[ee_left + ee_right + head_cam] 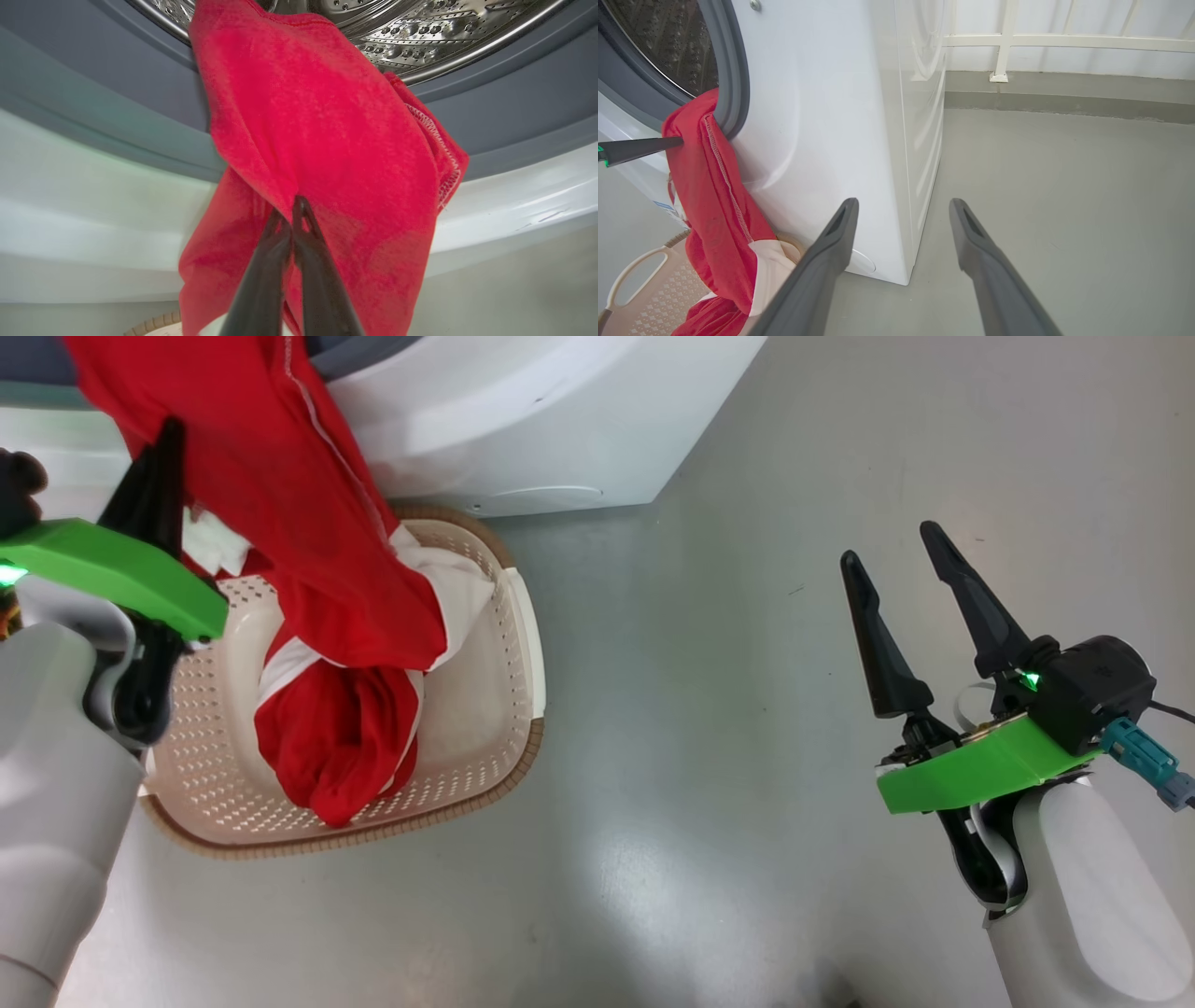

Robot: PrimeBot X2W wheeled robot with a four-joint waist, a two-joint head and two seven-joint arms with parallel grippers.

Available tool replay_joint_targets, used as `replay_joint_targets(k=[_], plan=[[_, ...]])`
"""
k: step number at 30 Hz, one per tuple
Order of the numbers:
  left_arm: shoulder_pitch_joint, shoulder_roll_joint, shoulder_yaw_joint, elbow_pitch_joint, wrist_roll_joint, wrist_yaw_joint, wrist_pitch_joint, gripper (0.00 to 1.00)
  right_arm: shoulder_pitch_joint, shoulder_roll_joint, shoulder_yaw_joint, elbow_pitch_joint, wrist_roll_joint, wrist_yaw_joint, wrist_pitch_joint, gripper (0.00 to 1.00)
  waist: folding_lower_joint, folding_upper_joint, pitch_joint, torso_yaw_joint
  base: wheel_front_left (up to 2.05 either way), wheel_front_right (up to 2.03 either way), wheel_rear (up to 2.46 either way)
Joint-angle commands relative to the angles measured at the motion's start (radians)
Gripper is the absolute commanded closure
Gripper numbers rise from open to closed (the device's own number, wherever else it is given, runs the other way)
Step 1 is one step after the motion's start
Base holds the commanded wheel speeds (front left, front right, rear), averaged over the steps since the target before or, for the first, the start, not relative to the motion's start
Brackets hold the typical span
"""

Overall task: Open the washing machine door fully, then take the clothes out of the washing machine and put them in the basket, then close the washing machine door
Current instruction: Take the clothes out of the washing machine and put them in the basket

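Left hand pinched on the clothes, right hand spread idle: best draw them clear of the drum, then lower into the basket.

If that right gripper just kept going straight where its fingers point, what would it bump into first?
Probably the washing machine, near its front corner: from the wrist, the open right gripper aims about there. Depth is unclear; slightly aside, only grey floor lies ahead.

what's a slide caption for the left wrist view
The left gripper pinches the red clothes hanging from the washing machine.
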Motion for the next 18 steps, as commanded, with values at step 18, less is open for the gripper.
replay_joint_targets(k=[18], plan=[[0.205, 0.039, 0.238, -0.308, 0.123, -0.003, -0.029, 1.0, 0.03, -0.005, -0.005, -0.03, -0.01, 0.002, -0.005, 0.0, 0.0, -0.0001, -0.038, 0.04, 0.0, 0.0, 0.0]])
